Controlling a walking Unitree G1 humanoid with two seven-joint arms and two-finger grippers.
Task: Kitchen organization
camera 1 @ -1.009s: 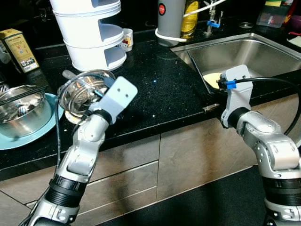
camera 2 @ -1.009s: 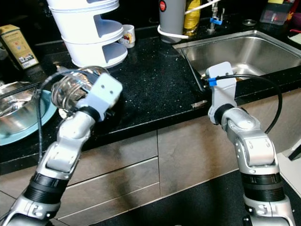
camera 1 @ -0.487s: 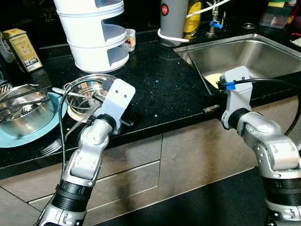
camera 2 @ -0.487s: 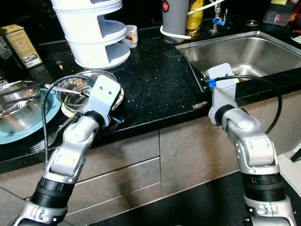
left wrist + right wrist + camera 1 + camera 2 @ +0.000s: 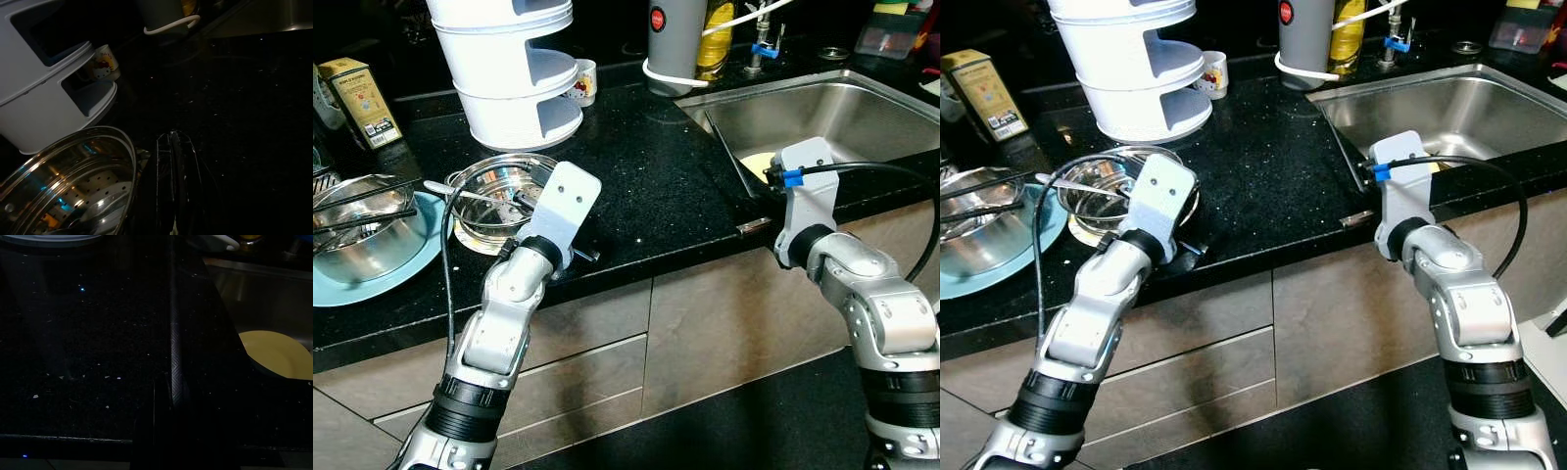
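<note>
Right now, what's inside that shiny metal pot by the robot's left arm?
Inside the steel pot a perforated bottom shows and a long utensil rests across it. The left gripper sits beside its rim; the wrist mount hides the pot's near side.

Black countertop [image 5: 646, 186] bears white tiered rack [image 5: 504, 69], blue plate [image 5: 372, 284], perhaps a steamer bowl [image 5: 494, 196].

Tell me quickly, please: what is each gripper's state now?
Left gripper: shut, holding nothing, beside the steel steamer pot.
Right gripper: shut on a long thin utensil, near the sink.
</note>
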